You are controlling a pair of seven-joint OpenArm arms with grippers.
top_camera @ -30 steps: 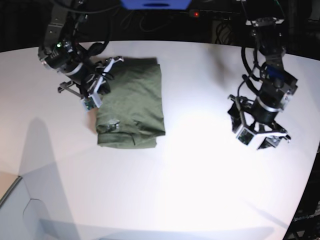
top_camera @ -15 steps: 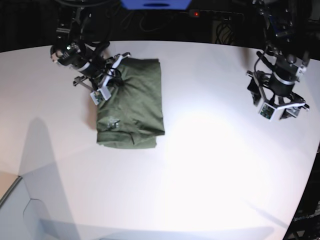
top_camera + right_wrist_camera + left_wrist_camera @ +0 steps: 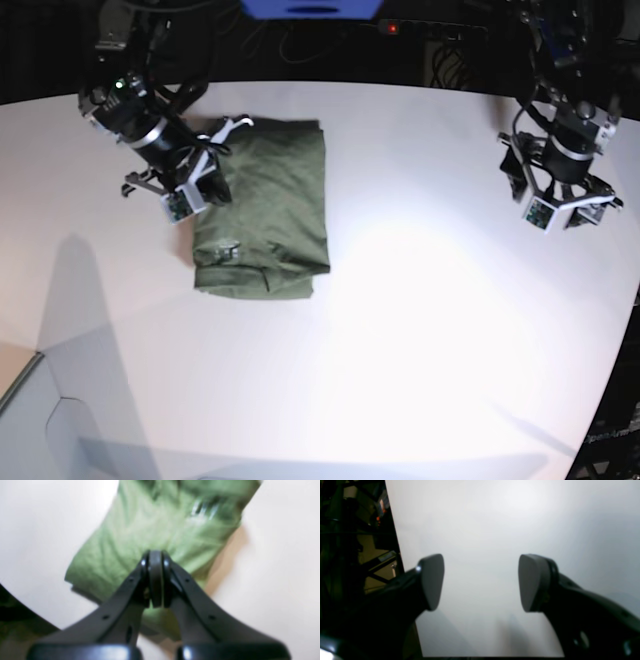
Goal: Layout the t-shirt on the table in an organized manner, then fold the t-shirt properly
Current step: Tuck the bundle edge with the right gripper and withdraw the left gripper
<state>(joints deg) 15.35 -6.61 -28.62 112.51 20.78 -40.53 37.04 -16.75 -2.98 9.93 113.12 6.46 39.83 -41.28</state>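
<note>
1. Right gripper fills the front of my right wrist view: both black fingers meet along one seam, pressed together, with no cloth between the tips.
2. Just beyond those tips I see the t-shirt, olive green and creased, blurred in this view. It lies flat on the table, and a pale shadow falls along one of its edges.
3. Left gripper shows in my left wrist view with its two rounded pads standing well apart, nothing between them. Only bare white tabletop lies under the gap, and the table's edge and dark frame parts run along one side of the picture.
4. From the base view, the t-shirt sits as a folded upright rectangle on the left half of the table. Its near end has a thicker rolled band, and the far end has a fairly straight edge.
5. My right arm's gripper is at the shirt's far left corner, over or against the cloth; I cannot tell whether it touches.
6. Farther to the right, my left arm's gripper hangs over bare table near the right edge, well apart from the shirt.
</note>
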